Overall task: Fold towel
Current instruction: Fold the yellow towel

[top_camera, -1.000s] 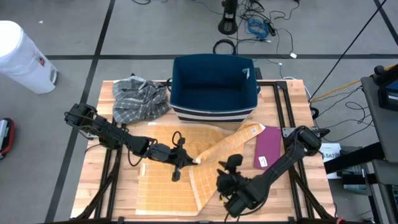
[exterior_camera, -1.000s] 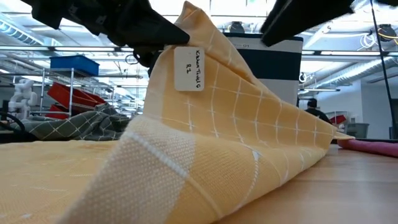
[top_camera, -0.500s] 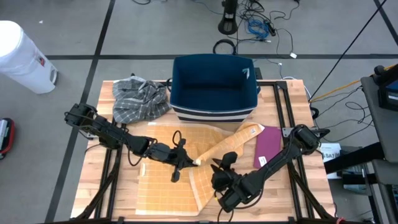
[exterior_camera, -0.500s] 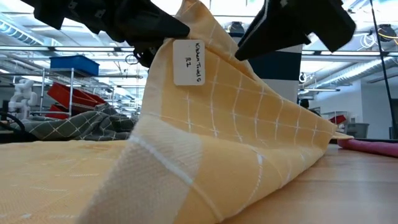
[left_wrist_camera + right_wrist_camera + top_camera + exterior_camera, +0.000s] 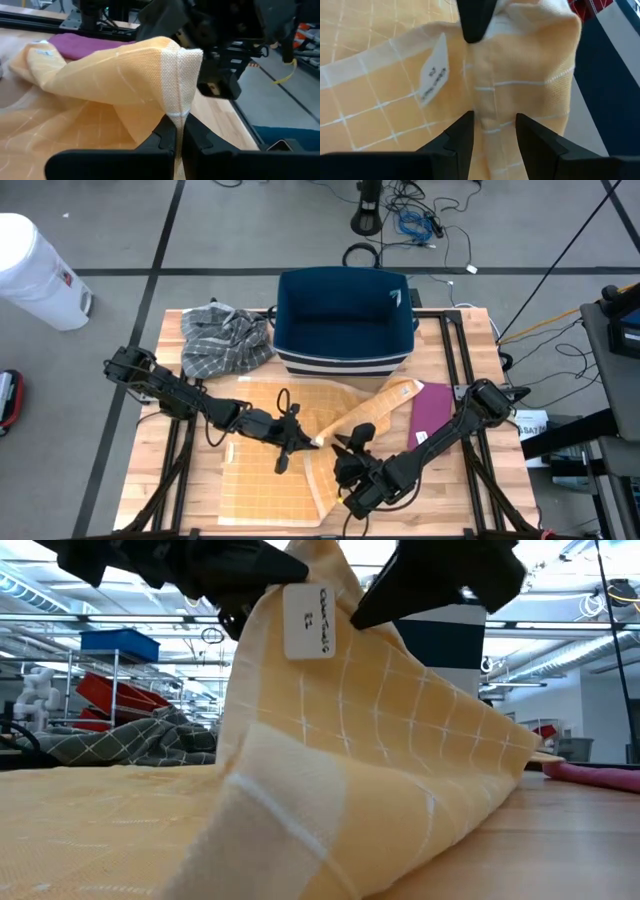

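Since a second ago the right gripper has slid in along the bench toward the yellow towel near the front edge, fingers apart astride the raised corner that the left gripper pinches, which could slip free if nudged.

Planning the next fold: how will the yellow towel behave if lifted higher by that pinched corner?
Likely floppy: the yellow towel drapes in a sagging tent from the left gripper. Probably light, since one shut pinch holds it. It may slip; only the hem edge is gripped.
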